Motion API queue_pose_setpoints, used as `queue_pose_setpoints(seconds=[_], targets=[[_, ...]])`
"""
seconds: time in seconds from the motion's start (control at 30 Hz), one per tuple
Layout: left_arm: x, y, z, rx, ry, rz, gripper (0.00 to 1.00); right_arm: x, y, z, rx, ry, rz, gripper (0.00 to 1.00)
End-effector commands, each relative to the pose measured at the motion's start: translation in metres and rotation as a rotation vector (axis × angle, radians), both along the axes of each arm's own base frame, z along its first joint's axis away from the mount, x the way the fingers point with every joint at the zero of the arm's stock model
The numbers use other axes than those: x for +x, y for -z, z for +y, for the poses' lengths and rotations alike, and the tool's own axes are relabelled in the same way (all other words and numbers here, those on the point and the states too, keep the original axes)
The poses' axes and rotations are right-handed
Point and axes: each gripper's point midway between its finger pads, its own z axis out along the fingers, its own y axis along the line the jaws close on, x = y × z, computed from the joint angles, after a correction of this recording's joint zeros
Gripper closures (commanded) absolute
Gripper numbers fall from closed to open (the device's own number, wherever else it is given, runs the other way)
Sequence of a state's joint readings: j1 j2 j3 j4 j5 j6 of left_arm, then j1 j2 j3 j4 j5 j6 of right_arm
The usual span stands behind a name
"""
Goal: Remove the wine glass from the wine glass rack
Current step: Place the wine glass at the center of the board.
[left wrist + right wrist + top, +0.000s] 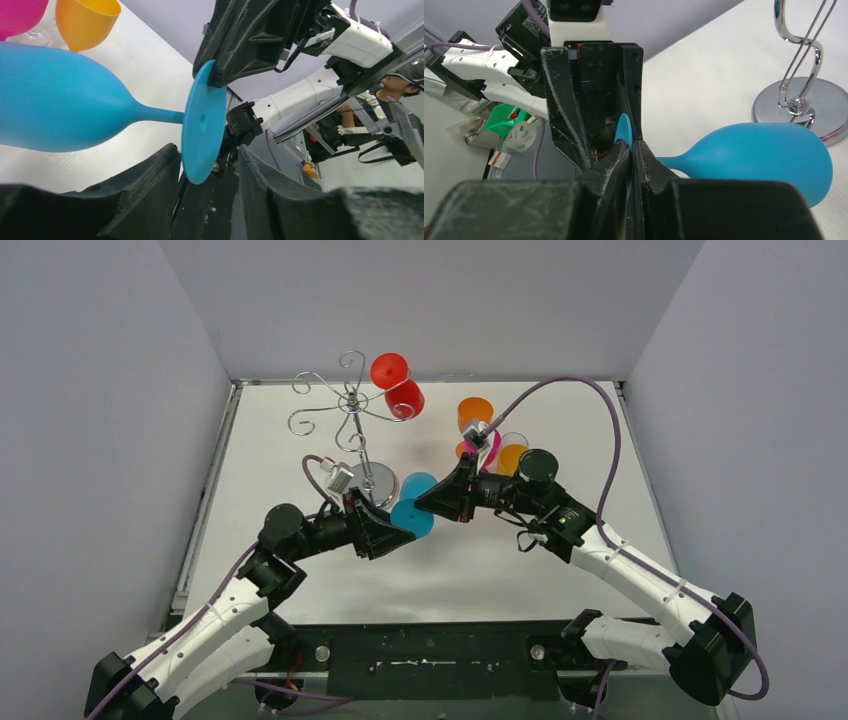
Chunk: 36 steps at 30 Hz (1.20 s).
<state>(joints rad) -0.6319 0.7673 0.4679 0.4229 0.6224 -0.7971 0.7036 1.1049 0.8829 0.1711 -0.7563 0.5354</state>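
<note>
A blue wine glass [415, 490] lies on its side in the air between my two grippers, bowl [50, 107] toward the wine glass rack [352, 400]. My right gripper [630, 145] is shut on the rim of its round foot [202, 125]. From the opposite side, my left gripper [207, 150] straddles the foot's lower edge, open, with a gap still showing beside the disc. A red wine glass [398, 385] hangs from a curled arm of the silver rack, whose round base [819, 100] stands just behind the blue bowl [764, 160].
Orange [475, 412], pink [488, 448] and a second orange glass [512, 458] stand on the white table behind my right arm. They also show at the top left of the left wrist view, orange [87, 20] beside pink [20, 15]. Grey walls enclose the table.
</note>
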Motion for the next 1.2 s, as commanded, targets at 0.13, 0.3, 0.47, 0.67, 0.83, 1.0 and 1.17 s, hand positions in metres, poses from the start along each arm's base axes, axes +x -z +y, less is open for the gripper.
queue_pose_setpoints(seconds=[0.13,0.3,0.47,0.67,0.83,1.0,1.17], targets=[[0.013,-0.016,-0.004,-0.04,-0.061,-0.081,0.74,-0.013,-0.022,-0.002,0.064,-0.046,-0.116,1.0],[0.014,-0.011,-0.003,-0.019,-0.068,-0.082,0.97,-0.014,-0.018,-0.002,0.063,-0.053,-0.12,1.0],[0.011,-0.008,-0.003,0.014,-0.052,-0.113,1.0,-0.018,-0.006,0.002,0.027,-0.105,-0.101,0.84],[0.008,-0.008,-0.002,0.035,-0.04,-0.143,1.0,-0.017,0.006,0.003,-0.024,-0.118,-0.081,0.78],[0.007,-0.003,-0.003,0.044,-0.03,-0.139,1.0,-0.017,0.002,0.002,-0.003,-0.11,-0.1,1.0],[0.0,0.002,-0.009,0.044,0.022,-0.124,0.71,-0.019,-0.003,0.002,0.032,-0.102,-0.119,1.0],[-0.004,0.006,-0.015,0.046,0.052,-0.102,0.73,-0.02,-0.009,-0.001,0.078,-0.082,-0.155,1.0]])
